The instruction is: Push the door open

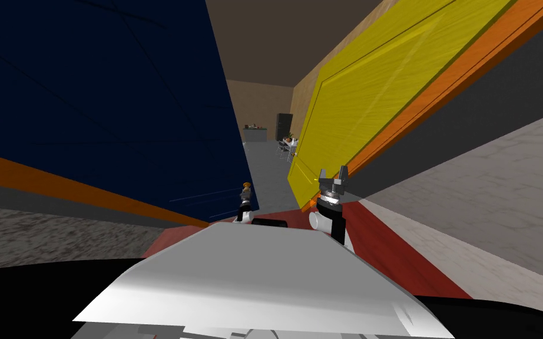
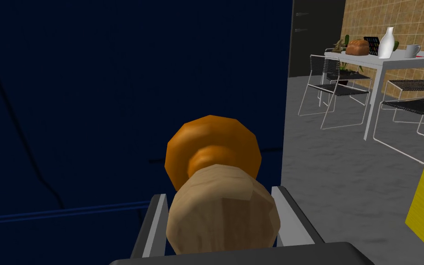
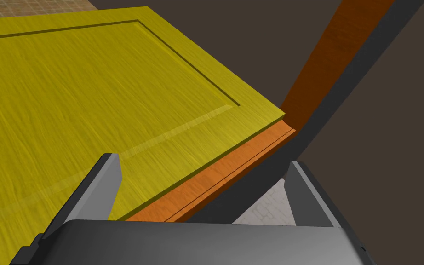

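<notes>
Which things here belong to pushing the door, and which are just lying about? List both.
Job: blue door; knob; left hand, shut on the knob; yellow door; right hand, open at its edge.
Lying about: table; chairs; bottle; mug; loaf.

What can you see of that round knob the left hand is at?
The door knob is a rounded, faceted tan ball with a matte look. It sits on a short orange neck that widens into an orange round plate set flat against the dark blue door, near that door's free edge. It sticks straight out toward the left gripper, whose two grey fingers are shut on it, one on each side. Nothing else touches it.
</notes>
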### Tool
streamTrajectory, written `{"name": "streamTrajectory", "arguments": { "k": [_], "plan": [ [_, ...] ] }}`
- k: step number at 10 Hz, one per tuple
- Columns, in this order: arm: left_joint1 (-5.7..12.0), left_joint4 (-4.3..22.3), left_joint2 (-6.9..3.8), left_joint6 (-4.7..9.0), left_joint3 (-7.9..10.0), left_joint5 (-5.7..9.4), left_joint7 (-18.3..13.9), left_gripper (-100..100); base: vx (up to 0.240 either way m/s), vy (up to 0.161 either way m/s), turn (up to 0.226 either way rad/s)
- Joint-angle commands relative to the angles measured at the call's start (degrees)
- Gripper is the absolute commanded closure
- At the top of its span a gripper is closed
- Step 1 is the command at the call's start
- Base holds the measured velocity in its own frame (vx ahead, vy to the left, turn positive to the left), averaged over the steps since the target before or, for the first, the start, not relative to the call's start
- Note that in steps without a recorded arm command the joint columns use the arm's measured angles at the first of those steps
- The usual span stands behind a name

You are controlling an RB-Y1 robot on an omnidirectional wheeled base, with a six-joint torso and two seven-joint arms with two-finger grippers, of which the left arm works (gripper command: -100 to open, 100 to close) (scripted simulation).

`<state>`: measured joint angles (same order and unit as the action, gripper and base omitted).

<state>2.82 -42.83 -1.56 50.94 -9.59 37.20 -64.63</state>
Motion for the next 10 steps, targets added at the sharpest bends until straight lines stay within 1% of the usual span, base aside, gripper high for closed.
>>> {"name": "streamTrajectory", "arguments": {
  "k": [1,4,6,7,10],
  "plan": [
    [-0.10,-0.15,-0.56,0.19,0.10,0.95,0.32,100,0.111,-0.007,0.017],
    [-0.30,-0.45,-1.46,0.57,0.31,2.78,0.95,100,0.177,-0.014,0.034],
    [-0.49,-0.71,-2.15,0.91,0.49,4.45,1.52,100,0.218,0.014,0.031],
    [-0.64,-0.94,-2.67,1.20,0.64,5.86,2.00,100,0.226,0.008,0.049],
    [-0.99,-1.45,-3.67,1.85,0.99,9.05,3.09,100,0.223,-0.008,0.058]
  ]
}}
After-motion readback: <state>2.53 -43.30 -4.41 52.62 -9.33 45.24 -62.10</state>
